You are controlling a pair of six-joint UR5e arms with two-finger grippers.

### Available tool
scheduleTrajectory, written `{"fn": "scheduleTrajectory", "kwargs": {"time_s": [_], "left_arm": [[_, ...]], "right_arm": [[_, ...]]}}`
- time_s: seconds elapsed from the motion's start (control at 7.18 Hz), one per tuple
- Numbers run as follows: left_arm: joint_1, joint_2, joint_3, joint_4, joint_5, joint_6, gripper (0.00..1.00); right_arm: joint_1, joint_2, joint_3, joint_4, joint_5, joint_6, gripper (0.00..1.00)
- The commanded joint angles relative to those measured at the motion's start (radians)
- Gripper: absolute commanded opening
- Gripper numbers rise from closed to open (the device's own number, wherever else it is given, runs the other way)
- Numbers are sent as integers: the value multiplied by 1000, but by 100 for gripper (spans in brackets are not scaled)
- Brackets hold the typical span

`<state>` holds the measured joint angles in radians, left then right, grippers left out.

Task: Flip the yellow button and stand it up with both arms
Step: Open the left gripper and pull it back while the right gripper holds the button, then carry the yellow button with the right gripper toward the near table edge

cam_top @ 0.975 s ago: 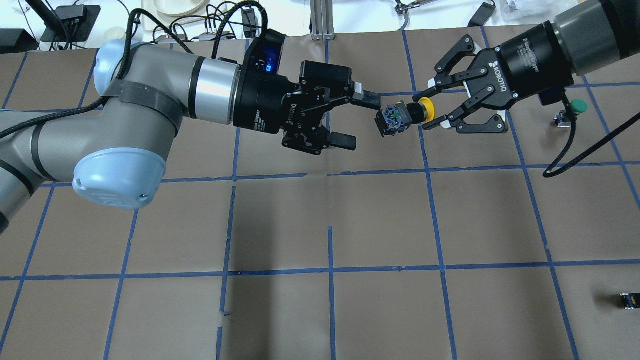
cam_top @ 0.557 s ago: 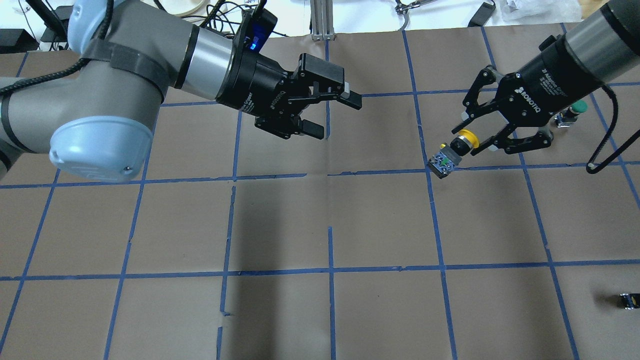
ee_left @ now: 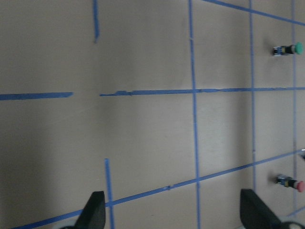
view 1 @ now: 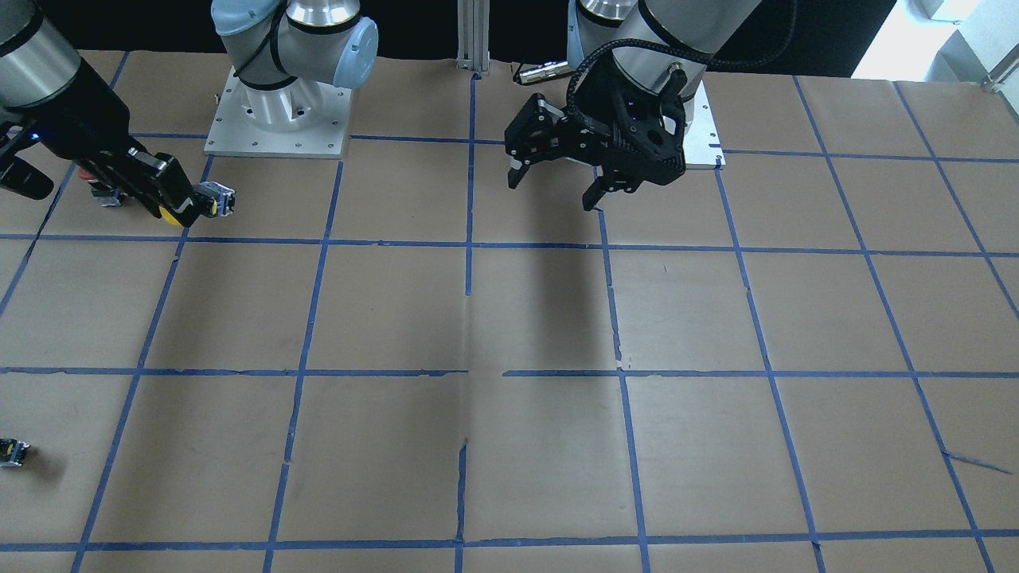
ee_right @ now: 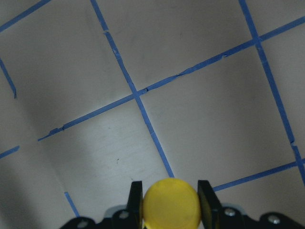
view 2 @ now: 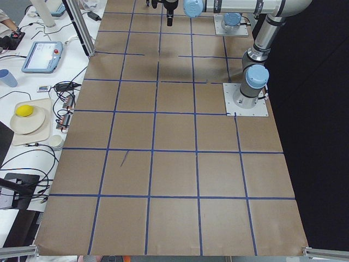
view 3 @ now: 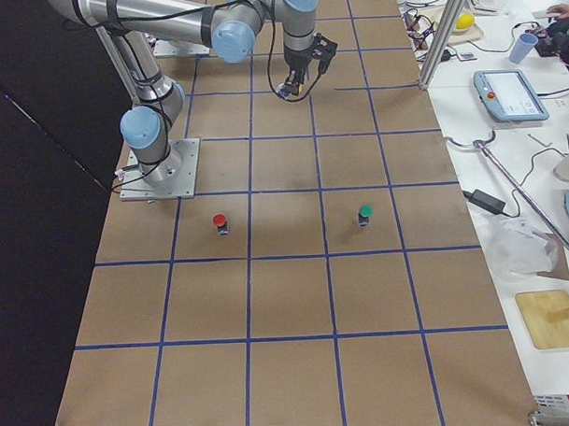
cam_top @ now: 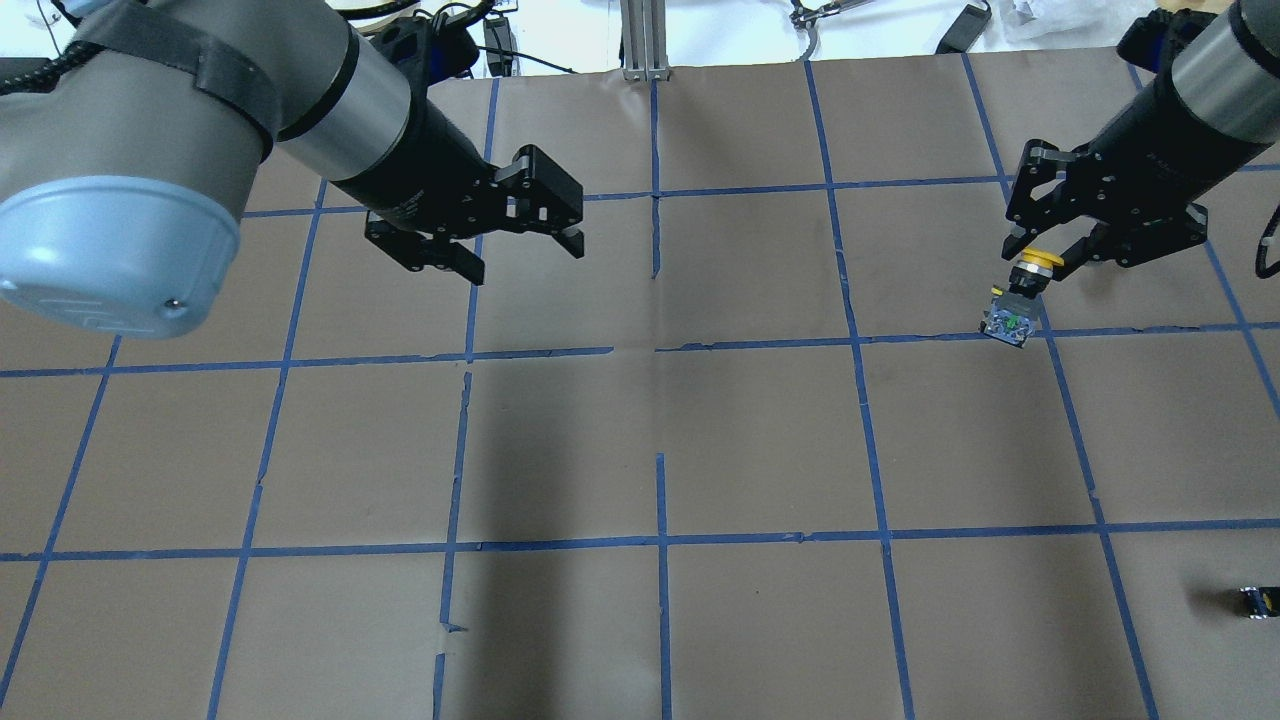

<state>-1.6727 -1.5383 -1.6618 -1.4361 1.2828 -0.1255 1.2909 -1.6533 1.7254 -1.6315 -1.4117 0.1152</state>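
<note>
Upper right, the right black two-finger gripper (cam_top: 1042, 262) is clamping the small yellow-capped push-button (cam_top: 1020, 298) by its cap — grey body pointing down-left toward the brown paper desk (cam_top: 760, 450). The left black gripper (cam_top: 522, 256) is hovering upper left, fingers wide.

The table (cam_top: 760, 440) is matt brown paper; the yellow button (cam_top: 1020, 300) looks smooth plastic.

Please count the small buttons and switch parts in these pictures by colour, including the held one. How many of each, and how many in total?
yellow button: 1
red button: 1
green button: 1
Total: 3
</note>
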Motion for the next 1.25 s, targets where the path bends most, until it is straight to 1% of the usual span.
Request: {"fn": "scheduleTrajectory", "kwargs": {"time_s": [0.0, 0.14, 0.42, 0.56, 0.7, 0.97, 1.11], "left_arm": [[36, 1, 36, -49, 270, 12, 100], [40, -2, 51, -84, 279, 10, 100], [39, -41, 109, -89, 280, 7, 100], [36, -64, 182, -160, 285, 7, 100], [37, -80, 232, -205, 289, 6, 100], [41, -72, 231, -210, 288, 14, 100], [37, -78, 232, -198, 279, 14, 100]], "right_arm": [[-28, 4, 8, -46, -90, -31, 18], [-47, 1, 44, -127, -104, -66, 19], [-83, -2, 129, -288, -122, -95, 18], [-84, -2, 141, -319, -159, -91, 17], [-94, -5, 146, -377, -162, -88, 17], [-174, -5, 207, -415, -161, -114, 12], [-197, -3, 230, -474, -162, -140, 12]]}}
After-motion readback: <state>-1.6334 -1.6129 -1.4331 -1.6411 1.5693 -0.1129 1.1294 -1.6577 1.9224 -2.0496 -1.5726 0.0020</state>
